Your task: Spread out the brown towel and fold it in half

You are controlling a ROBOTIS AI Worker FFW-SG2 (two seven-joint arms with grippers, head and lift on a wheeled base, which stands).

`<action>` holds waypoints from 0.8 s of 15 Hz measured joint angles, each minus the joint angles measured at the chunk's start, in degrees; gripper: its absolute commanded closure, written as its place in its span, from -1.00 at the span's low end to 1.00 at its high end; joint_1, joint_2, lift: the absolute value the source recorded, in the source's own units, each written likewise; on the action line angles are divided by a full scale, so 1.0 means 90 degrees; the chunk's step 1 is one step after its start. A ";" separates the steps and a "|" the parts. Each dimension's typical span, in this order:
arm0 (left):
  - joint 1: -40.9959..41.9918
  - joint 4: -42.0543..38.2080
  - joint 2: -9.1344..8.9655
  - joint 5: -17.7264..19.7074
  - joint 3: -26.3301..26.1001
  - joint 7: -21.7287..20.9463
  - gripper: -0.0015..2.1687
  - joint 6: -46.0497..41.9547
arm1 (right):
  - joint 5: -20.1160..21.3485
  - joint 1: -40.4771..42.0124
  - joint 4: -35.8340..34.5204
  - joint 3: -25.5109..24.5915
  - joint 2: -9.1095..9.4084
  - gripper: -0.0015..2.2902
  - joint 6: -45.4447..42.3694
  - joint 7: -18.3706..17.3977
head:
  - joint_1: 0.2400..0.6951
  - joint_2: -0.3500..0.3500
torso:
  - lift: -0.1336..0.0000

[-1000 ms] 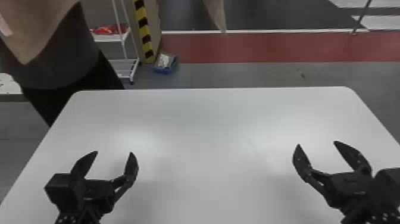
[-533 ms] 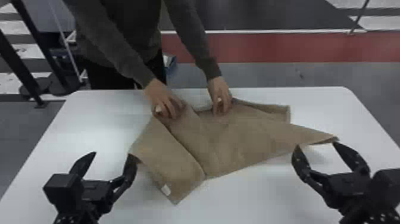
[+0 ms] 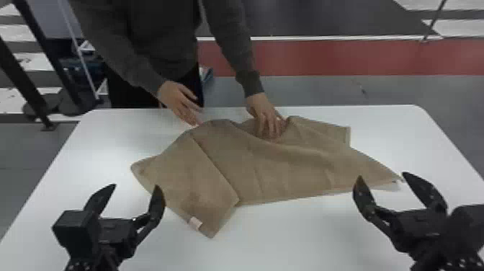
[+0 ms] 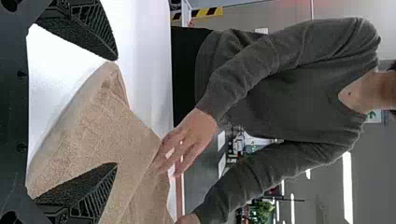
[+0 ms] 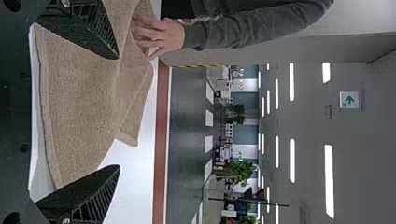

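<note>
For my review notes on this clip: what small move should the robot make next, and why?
Probably wait, with the left gripper and right gripper open and clear of the cloth: one of the person's hands is on the rumpled towel near its far edge, and the other hand is close by.

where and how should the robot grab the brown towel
Probably the near corner of the brown towel, by the pale tag, with the left claw coming in low from the robot's side: that corner points toward the robot, away from the person's hands.
</note>
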 measured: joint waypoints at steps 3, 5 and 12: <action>0.0000 0.0000 0.0000 0.0000 0.0002 0.0006 -0.93 0.0000 | 0.0008 0.0000 0.0000 0.0000 0.0000 -0.96 0.0000 0.0000 | 1.00 0.10 | -0.84; 0.0000 0.0000 0.0000 0.0000 0.0003 0.0010 -0.93 0.0000 | 0.0008 0.0004 -0.0005 0.0000 0.0000 -0.96 0.0000 0.0000 | 1.00 0.10 | -0.84; 0.0000 0.0000 0.0000 0.0000 0.0002 0.0010 -0.93 0.0000 | 0.0008 0.0020 -0.0010 0.0000 0.0000 -0.96 0.0000 0.0000 | 1.00 0.10 | -0.84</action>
